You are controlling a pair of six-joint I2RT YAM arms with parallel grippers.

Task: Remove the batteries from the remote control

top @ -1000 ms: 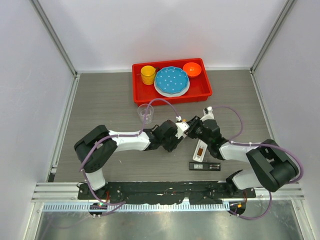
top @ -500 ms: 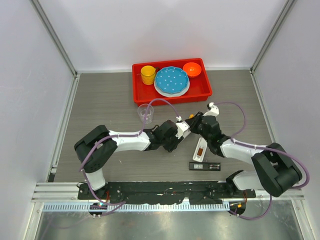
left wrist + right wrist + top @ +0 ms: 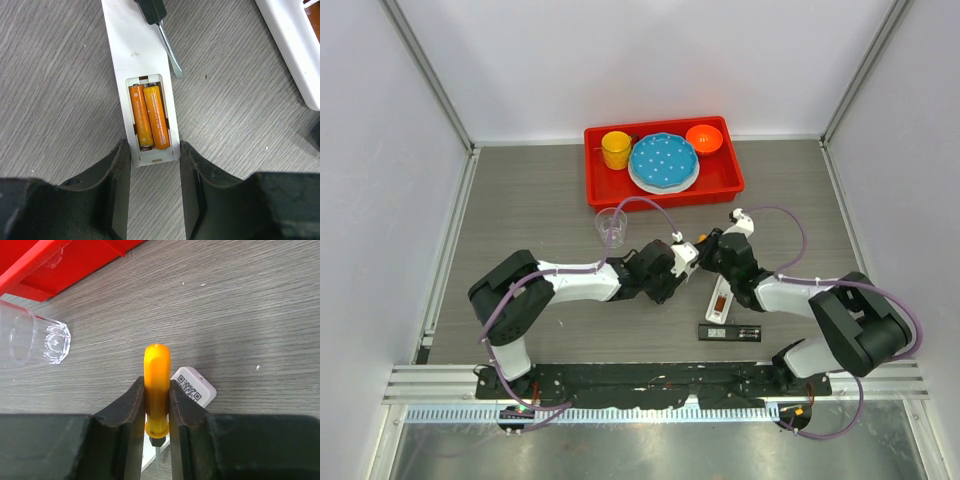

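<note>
A white remote control (image 3: 131, 45) lies face down on the table with its compartment open. Two orange batteries (image 3: 156, 117) sit side by side inside it. My left gripper (image 3: 154, 159) clamps the remote's near end between its two fingers. My right gripper (image 3: 157, 386) is shut on the handle of an orange screwdriver (image 3: 157, 360). The screwdriver blade (image 3: 170, 60) reaches just past the remote's right edge, beside the compartment's top right corner. From above, both grippers (image 3: 678, 262) (image 3: 706, 246) meet at mid-table.
A second white remote (image 3: 718, 310) with orange showing in it lies to the right, with a black part (image 3: 730, 331) in front of it. A clear cup (image 3: 611, 225) stands left of the grippers. A red tray (image 3: 730, 183) at the back holds dishes.
The right gripper with the screwdriver has edged slightly right. The left arm and the remote have stayed still.
</note>
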